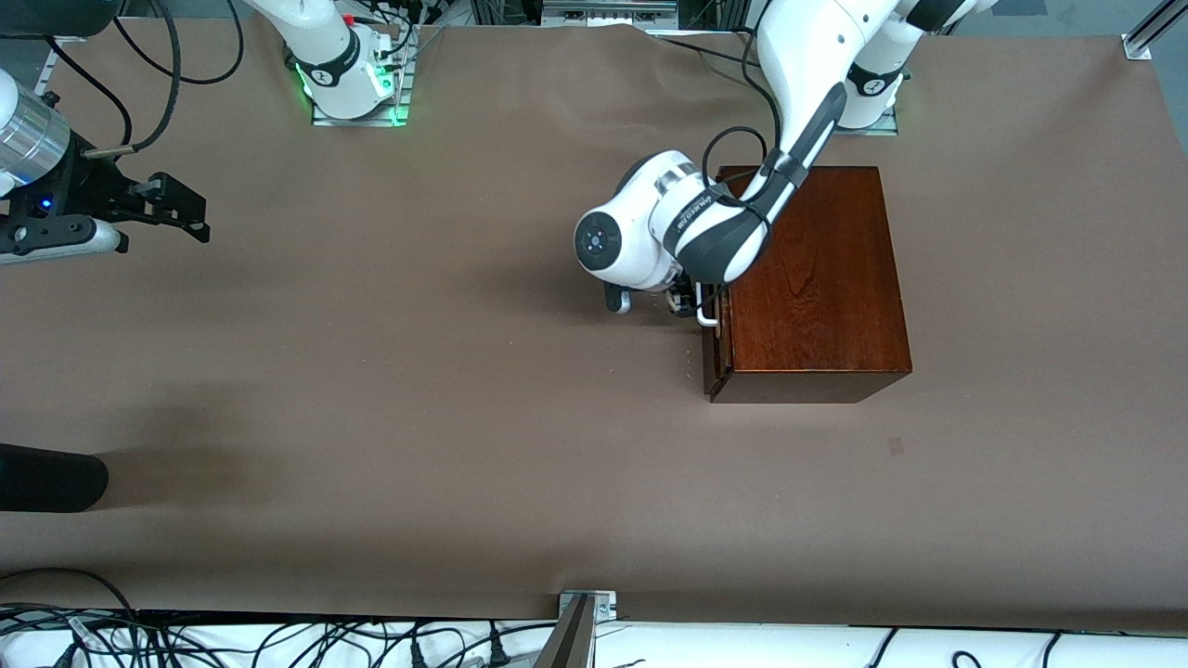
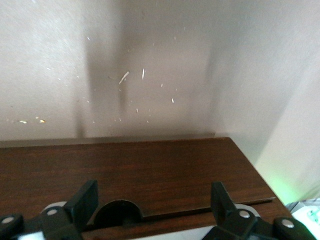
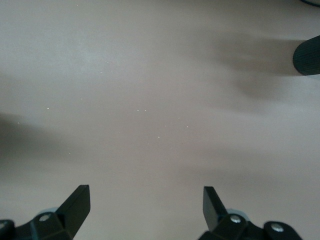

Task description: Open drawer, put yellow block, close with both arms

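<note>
Front view shows you the left gripper (image 1: 698, 301) low at the white bar handle (image 1: 707, 315) of the glossy reddish-brown wooden box's drawer (image 1: 713, 357), fingers (image 2: 85, 200) spread wide; the drawer sits nearly shut. Your right gripper (image 1: 172, 209), fingers apart, waits over the brown table (image 1: 418, 371) at its own end

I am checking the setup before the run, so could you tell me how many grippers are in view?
2. The left gripper is at the drawer front by its white handle, fingers open. The right gripper waits, open, over bare table at the right arm's end.
</note>
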Robot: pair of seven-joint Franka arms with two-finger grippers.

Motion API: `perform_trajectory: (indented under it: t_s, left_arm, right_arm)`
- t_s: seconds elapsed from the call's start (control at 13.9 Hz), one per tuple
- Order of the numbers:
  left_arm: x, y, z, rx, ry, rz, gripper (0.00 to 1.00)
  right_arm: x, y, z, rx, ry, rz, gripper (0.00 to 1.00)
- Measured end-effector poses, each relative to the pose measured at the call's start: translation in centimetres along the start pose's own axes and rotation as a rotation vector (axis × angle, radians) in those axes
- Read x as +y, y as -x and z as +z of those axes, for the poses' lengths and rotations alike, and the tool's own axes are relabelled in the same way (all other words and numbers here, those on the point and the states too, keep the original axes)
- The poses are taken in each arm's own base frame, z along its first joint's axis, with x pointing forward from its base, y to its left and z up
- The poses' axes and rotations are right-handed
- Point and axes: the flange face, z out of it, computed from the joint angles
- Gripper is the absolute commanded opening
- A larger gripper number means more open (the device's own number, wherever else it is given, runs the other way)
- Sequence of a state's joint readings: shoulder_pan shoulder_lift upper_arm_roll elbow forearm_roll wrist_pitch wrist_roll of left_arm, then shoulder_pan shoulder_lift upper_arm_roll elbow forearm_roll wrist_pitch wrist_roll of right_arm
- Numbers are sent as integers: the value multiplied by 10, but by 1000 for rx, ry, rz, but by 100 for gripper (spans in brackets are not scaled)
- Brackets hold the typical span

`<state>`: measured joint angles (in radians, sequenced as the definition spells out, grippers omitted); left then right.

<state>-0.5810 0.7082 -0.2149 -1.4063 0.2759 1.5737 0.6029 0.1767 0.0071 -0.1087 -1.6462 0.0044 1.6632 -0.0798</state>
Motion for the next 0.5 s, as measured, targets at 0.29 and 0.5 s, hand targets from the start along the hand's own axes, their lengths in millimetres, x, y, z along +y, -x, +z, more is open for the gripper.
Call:
perform_trajectory:
  t_s: [0.29, 0.5]
  left_arm:
    - [18, 14, -97, 155, -106, -142, 100]
    - [3, 86, -178, 281, -183, -270, 100]
  right_arm:
    - [0, 0, 0, 1, 0, 0, 100]
    - [0, 0, 0, 1, 0, 0, 100]
